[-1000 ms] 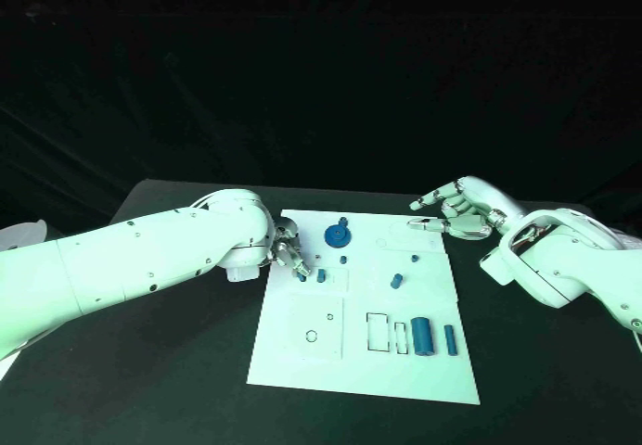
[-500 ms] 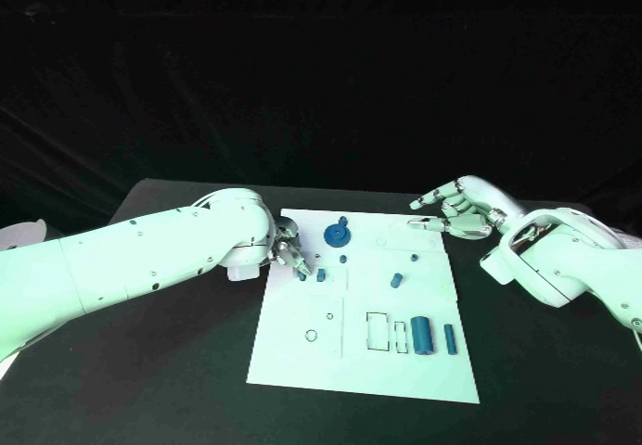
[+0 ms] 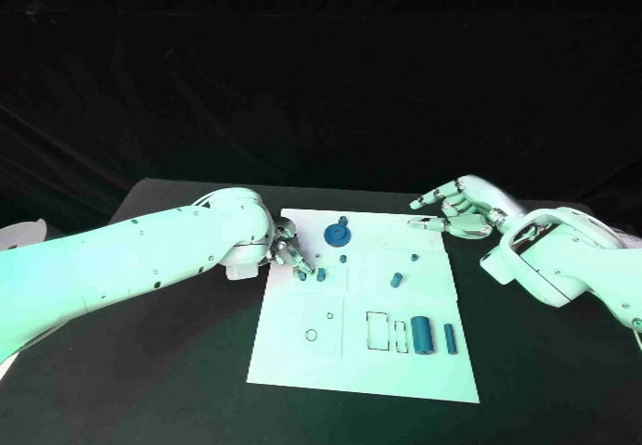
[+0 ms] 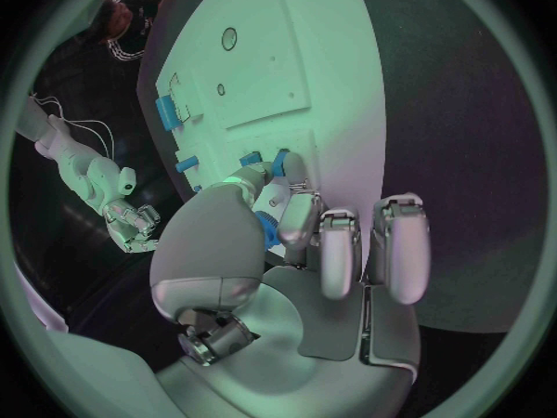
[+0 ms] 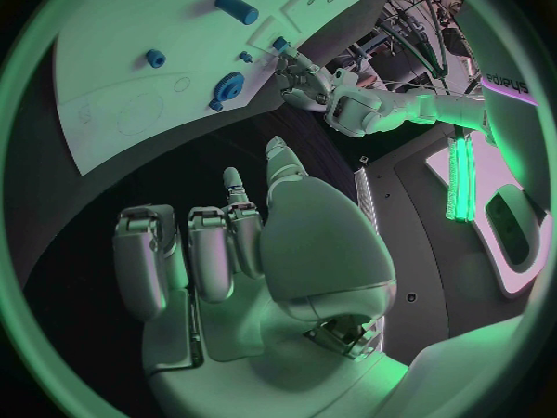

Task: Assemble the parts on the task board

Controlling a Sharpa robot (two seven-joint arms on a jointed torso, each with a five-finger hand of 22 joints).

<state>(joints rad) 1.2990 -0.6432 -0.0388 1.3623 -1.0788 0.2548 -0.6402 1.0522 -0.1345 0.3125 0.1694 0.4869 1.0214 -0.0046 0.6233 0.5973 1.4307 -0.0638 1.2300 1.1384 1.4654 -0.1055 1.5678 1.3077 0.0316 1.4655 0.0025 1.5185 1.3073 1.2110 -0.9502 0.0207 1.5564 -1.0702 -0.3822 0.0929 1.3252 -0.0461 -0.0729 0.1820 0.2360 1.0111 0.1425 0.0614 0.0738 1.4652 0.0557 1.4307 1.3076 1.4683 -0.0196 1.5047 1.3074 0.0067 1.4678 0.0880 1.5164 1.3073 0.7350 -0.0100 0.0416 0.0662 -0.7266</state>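
Board: the white rectangular task board (image 3: 311, 366) lies flat in the middle of the black table (image 3: 160, 371), its long side running away from the robot.
Left hand: the silver left hand (image 3: 287, 256) is at the board's left edge, fingertips closed on a small blue peg (image 3: 323, 274); the wrist view shows blue between thumb and fingers. I judge the pinch is for seating that peg in a nearby socket.
Right hand: the silver right hand (image 3: 453, 211) hovers off the board's far right corner, fingers partly curled, grasping nothing, probably parked clear of the work.
Parts counted: one blue round gear-like piece (image 3: 339, 235) near the far edge; four small blue pieces mid-board, one (image 3: 396, 279) lying tilted; one thick blue cylinder (image 3: 421, 336) and one thin blue bar (image 3: 450, 338) side by side near the right edge.
Empty seats: outlined slots (image 3: 381, 333) beside the cylinder look unfilled, so the assembly seems early.
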